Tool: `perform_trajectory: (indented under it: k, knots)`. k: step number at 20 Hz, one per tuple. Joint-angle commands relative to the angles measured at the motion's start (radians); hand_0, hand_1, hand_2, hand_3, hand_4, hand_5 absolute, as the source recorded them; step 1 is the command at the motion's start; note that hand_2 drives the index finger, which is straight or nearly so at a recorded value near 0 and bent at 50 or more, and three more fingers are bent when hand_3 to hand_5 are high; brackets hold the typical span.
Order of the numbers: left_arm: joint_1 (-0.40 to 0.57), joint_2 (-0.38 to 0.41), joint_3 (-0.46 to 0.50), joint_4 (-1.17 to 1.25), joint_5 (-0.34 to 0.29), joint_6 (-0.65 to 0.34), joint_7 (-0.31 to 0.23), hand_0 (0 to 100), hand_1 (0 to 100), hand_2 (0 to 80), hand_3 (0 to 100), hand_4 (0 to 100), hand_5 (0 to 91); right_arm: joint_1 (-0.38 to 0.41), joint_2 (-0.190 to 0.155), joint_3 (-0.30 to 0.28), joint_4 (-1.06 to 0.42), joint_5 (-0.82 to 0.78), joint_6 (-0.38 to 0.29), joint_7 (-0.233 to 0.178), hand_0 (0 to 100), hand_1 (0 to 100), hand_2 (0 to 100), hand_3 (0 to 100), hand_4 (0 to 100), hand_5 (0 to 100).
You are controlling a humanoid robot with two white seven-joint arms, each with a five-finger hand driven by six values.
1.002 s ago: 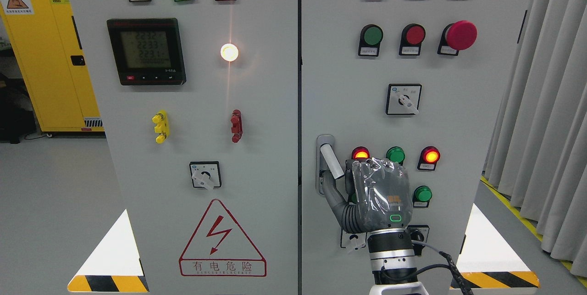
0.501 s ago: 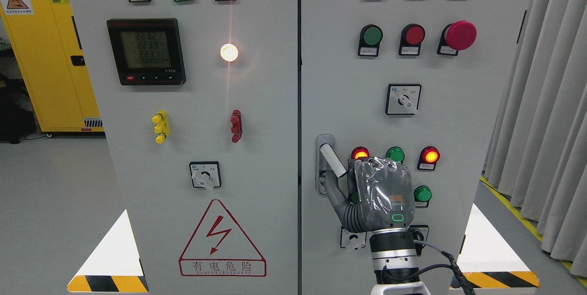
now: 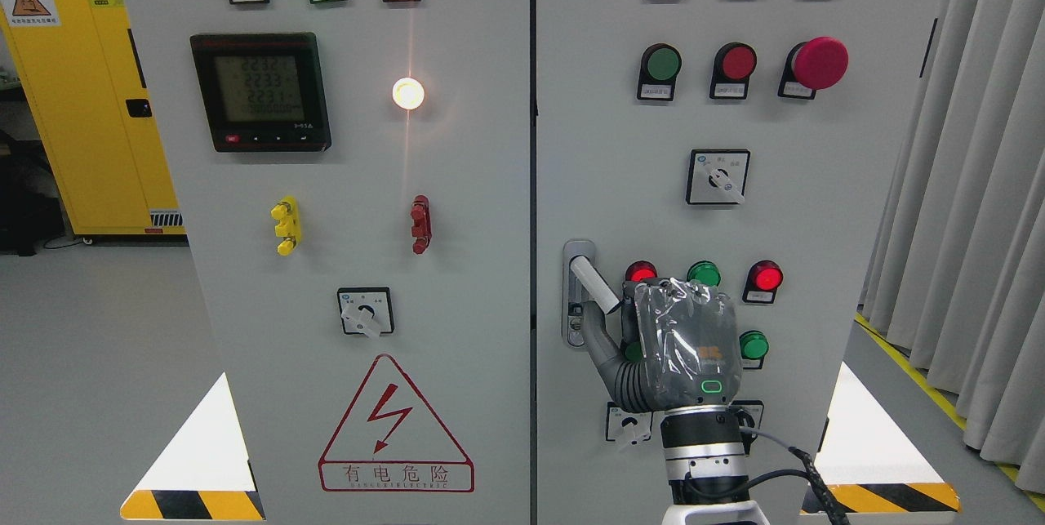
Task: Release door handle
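Right hand (image 3: 682,345) shifted right, thumb still beside door handle (image 3: 593,284).

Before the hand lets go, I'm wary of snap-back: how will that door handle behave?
The door handle looks like stiff metal, swung out from its plate, so it may pivot back. Its smooth bar probably slips easily from the right hand.

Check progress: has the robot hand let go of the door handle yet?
Done: the door handle sits swung out at a tilt on the right cabinet door, which appears shut. In hand: the right robot hand sits just right of the handle, thumb beneath it; whether they touch is unclear. Left: pull the hand clear of the panel. The left arm is out of view.
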Motion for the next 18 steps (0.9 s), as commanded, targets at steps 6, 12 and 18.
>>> perform_trajectory:
  k: [6, 12, 18]
  knots:
    - [0.000, 0.000, 0.000, 0.000, 0.000, -0.001, 0.000, 12, 56, 0.0, 0, 0, 0.0, 0.001, -0.002, -0.010, -0.005, 0.000, 0.000, 0.003, 58, 46, 93, 100, 96, 91]
    - [0.000, 0.000, 0.000, 0.000, 0.000, -0.001, 0.000, 12, 56, 0.0, 0, 0, 0.0, -0.001, -0.003, -0.010, -0.005, 0.000, 0.000, 0.001, 57, 47, 93, 100, 96, 91]
    - [0.000, 0.000, 0.000, 0.000, 0.000, -0.001, 0.000, 12, 56, 0.0, 0, 0, 0.0, -0.001, -0.005, -0.010, -0.005, 0.000, 0.001, -0.001, 56, 47, 93, 100, 96, 91]
